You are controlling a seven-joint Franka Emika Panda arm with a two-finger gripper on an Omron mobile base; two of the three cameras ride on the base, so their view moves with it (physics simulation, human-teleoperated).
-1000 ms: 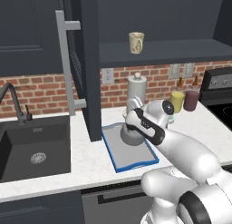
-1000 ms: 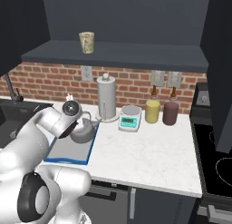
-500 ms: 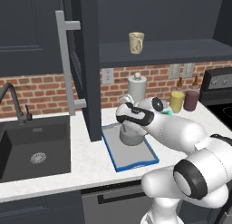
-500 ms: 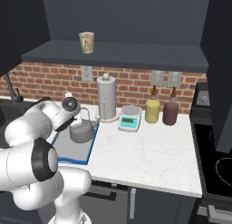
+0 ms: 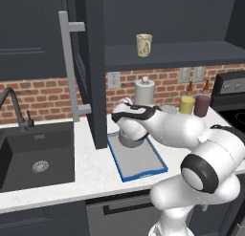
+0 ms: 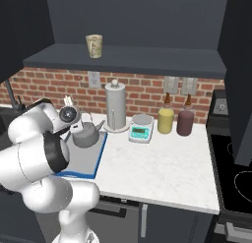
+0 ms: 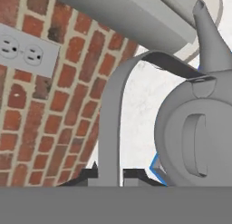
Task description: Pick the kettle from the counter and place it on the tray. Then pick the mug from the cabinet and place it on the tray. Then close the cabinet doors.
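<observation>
The light is soft and even. The white counter [image 6: 162, 163] looks bright, and the brick wall [image 6: 142, 89] is easy to see. The dark cabinet [image 5: 158, 10] stays dim inside, but the mug [image 5: 144, 45] on its shelf is lit well. No dark shadow lies under the shelf on the top bricks. Things on the counter make only faint shadows. Nothing glares. The two base views are a bit grainy, with soft edges. In the hand view the kettle [image 7: 195, 132] is very close, looks smooth and a little blurry, and lines are not bent.
</observation>
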